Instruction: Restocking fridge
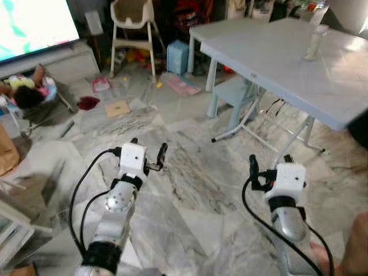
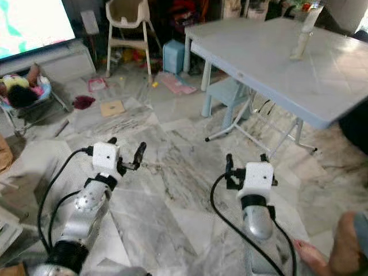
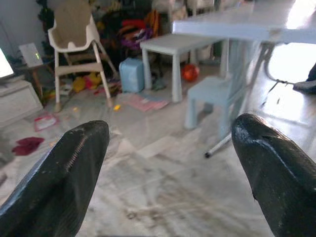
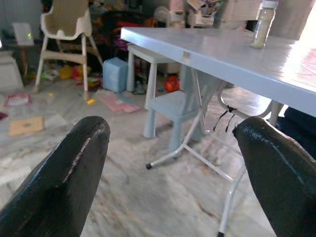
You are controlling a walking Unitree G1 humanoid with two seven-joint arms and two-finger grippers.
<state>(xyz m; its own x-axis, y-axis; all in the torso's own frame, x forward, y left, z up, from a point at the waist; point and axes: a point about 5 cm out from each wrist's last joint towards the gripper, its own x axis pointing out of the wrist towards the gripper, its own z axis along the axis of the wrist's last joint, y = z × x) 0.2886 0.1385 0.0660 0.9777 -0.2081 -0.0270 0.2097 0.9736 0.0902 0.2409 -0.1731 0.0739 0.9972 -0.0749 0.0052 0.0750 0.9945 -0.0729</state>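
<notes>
Both arms were held out at about table height, well above the marble floor (image 1: 190, 172). Left gripper (image 1: 148, 150) had its fingers spread apart, nothing between them. Right gripper (image 1: 269, 168) was likewise spread wide and empty; wrist views showed a broad gap between the black fingers (image 4: 59, 182) on each.

No fridge or stock items could be made out. The only container on the light blue folding surface (image 1: 287, 57) was a tall clear bottle (image 2: 301, 31) with a light cap, upright near the far edge; its contents looked pale, could not tell what. It stood well apart from both grippers.

Under and beside the surface sat a small blue stool (image 1: 236, 92). Further back was a pale blue bin (image 1: 177, 56) on the floor, contents hidden, beside a cream high chair (image 1: 133, 29). Toys, a pink mat (image 1: 181, 83) and a flat cardboard piece (image 1: 117, 108) lay scattered on the floor. A lit screen (image 1: 31, 23) sat at far left. A person's bare foot (image 2: 322, 256) showed near the right arm.
</notes>
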